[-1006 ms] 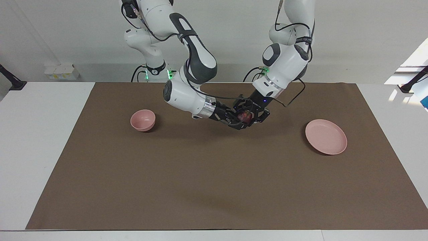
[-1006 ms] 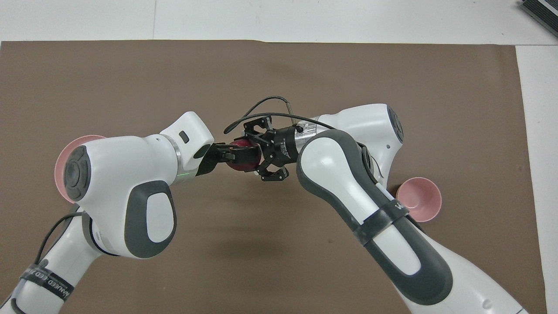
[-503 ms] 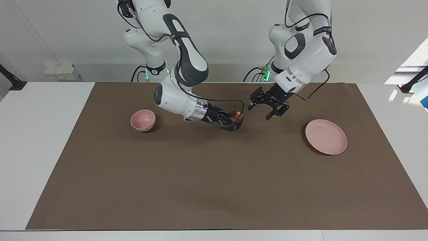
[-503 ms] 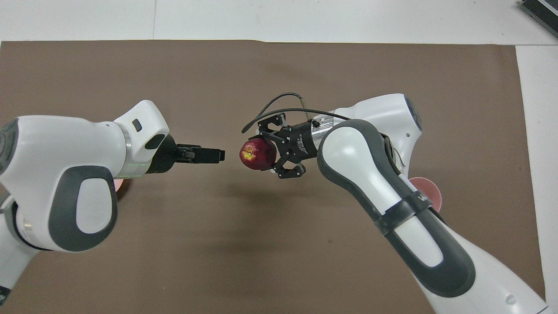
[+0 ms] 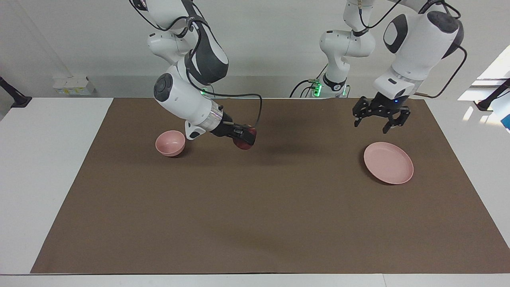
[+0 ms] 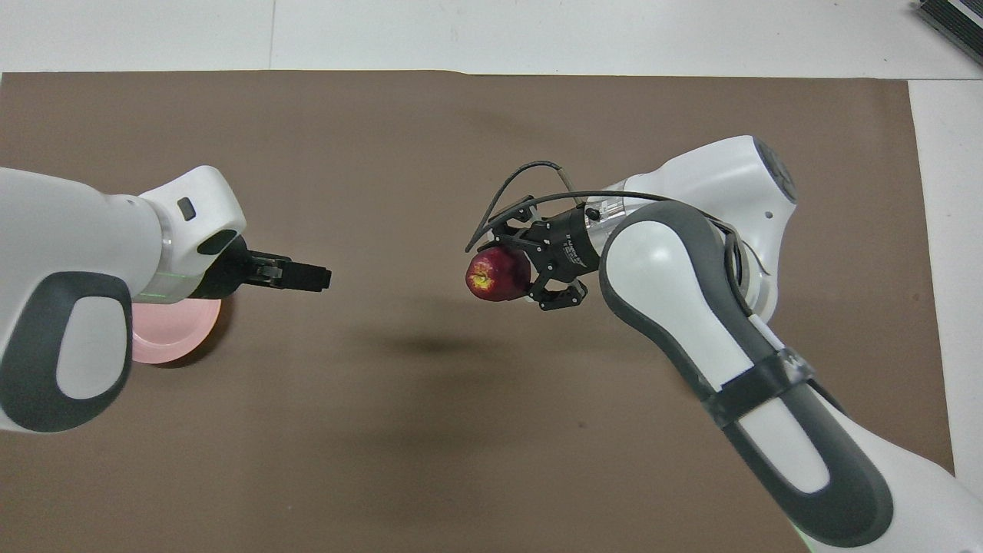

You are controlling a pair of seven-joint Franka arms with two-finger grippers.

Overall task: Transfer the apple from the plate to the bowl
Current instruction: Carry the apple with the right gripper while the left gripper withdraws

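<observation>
Now the right gripper [image 5: 244,140] is clamped on the small dark red apple [image 6: 498,275], held over the brown mat, with the small deep pink bowl [image 5: 170,143] just beside it toward its own arm's end. The left gripper [image 5: 380,119] is moving away, open, above the flat pink plate [image 5: 388,163].

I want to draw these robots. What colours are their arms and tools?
Both arms are glossy white with rounded dark grey panels and silver wrist rings. The left tool and right tool are black, built from jointed links. Thin black cables loop along each arm, and green lights glow at the bases.
</observation>
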